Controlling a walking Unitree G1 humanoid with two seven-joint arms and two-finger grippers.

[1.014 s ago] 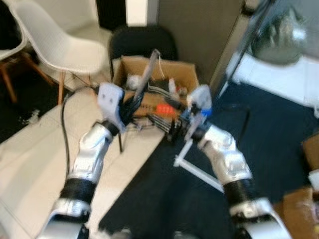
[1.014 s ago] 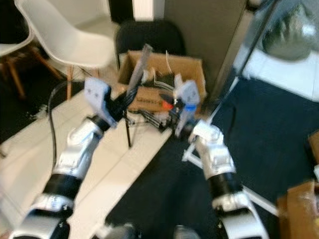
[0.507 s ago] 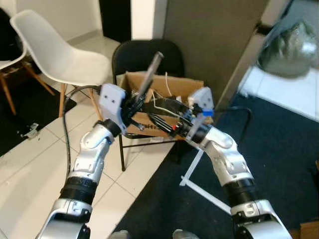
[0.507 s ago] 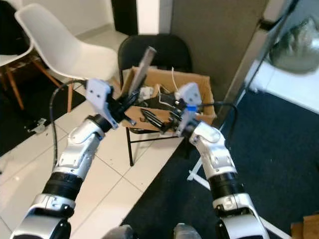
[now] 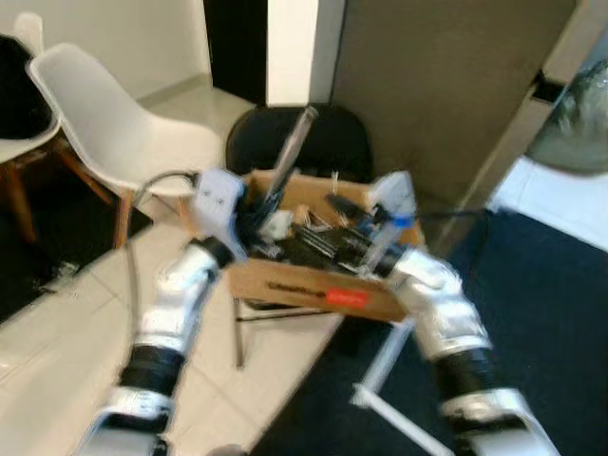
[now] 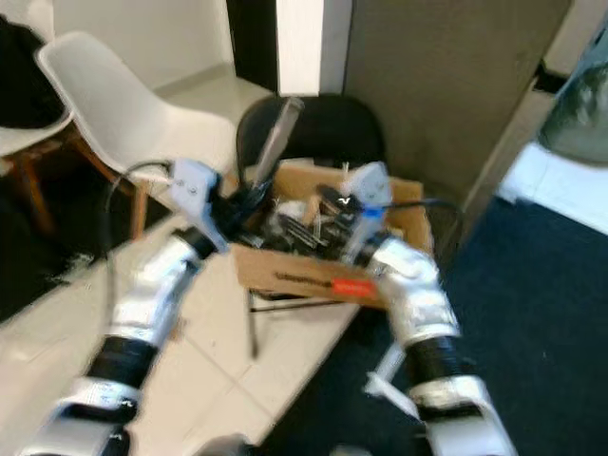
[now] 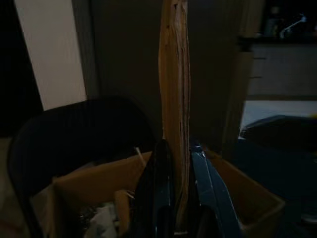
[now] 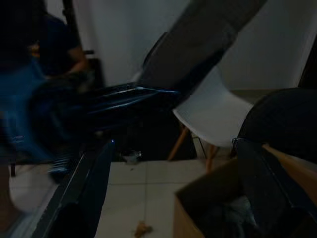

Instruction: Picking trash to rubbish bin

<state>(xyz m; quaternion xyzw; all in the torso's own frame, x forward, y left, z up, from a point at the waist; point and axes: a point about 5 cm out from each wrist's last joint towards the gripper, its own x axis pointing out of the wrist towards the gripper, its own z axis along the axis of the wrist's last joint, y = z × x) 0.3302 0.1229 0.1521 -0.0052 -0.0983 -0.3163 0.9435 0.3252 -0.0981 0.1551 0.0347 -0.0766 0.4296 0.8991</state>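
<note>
**Cardboard strip and trash box**

A flat brown cardboard strip (image 7: 174,119) is standing near-upright, its lower end pinched in the left claw (image 7: 177,198) above the box. The open cardboard box (image 5: 313,285), bearing a red label, is sitting on a black chair, holding mixed clutter.

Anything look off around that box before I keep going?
The cardboard box that serves as a bin sits on a black chair, its front overhanging the seat. It is heaped with clutter. The left gripper pinches a flat cardboard strip upright over it.
</note>
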